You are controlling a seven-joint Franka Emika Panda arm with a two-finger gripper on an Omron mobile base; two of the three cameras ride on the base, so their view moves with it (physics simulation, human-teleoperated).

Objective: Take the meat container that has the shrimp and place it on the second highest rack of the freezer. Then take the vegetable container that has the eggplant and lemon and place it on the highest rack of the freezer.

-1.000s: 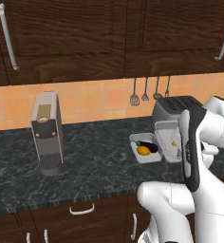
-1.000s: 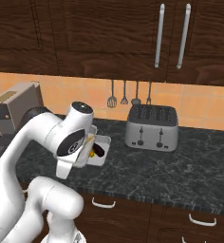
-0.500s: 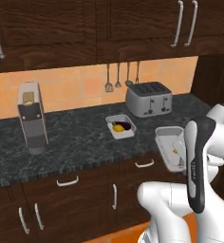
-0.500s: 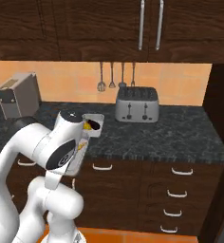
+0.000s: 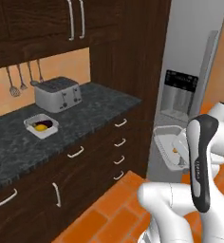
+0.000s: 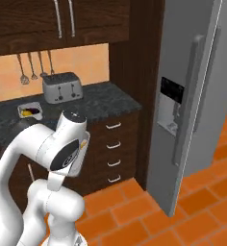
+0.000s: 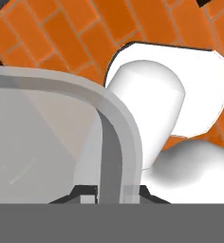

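The gripper [image 7: 109,192] is closed on the meat container's [image 5: 168,147] rim, held in front of the fridge [image 5: 190,71].

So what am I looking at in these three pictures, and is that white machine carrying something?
It is a rendered kitchen with a white robot arm on a base that can drive. Two pictures come from cameras on that base, behind the arm to its left and right. The third looks along the gripper itself, down at the orange brick floor. The gripper is shut on the rim of a pale tray, the meat container, with a small orange shrimp inside. On the dark counter stand a toaster and a second tray holding a purple eggplant and a yellow lemon. The tall grey freezer stands with its door open.
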